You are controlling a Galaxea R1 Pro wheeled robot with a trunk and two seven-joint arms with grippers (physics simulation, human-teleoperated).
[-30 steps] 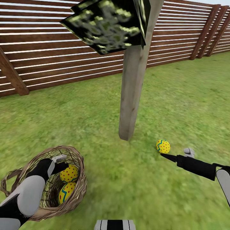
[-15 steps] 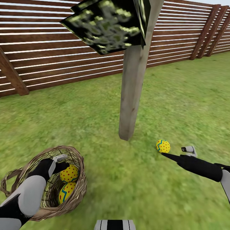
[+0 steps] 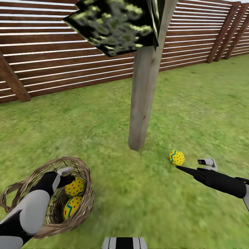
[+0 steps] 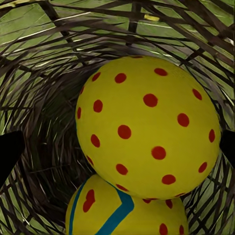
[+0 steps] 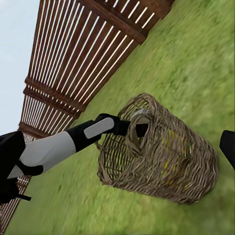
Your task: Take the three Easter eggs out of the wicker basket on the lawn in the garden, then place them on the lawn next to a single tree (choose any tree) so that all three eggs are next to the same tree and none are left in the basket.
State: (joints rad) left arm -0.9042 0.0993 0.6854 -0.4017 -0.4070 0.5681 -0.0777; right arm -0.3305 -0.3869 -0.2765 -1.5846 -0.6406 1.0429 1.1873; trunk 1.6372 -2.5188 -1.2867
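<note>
head view: mottled green lawn point(image 3: 193, 103) out to slatted brown fence point(image 3: 52, 65) far; tree point(image 3: 143, 100) centre; wicker basket point(image 3: 84, 204) near left with two eggs point(image 3: 74, 187), left gripper point(image 3: 67, 180) inside, grip unclear; third egg point(image 3: 176, 157) right of trunk; right gripper point(image 3: 183, 168) beside it, spread.

1. A brown slatted wooden fence point(image 3: 69, 52) is running across the far side of the yard in the head view, with pale light showing between its horizontal boards.
2. A thick slanted fence post point(image 3: 12, 81) is leaning against the fence at the near end.
3. More upright posts point(image 3: 221, 33) are standing along the far stretch.
4. A strip of pale blue sky point(image 5: 14, 44) is showing beyond the fence in the right wrist view.
</note>
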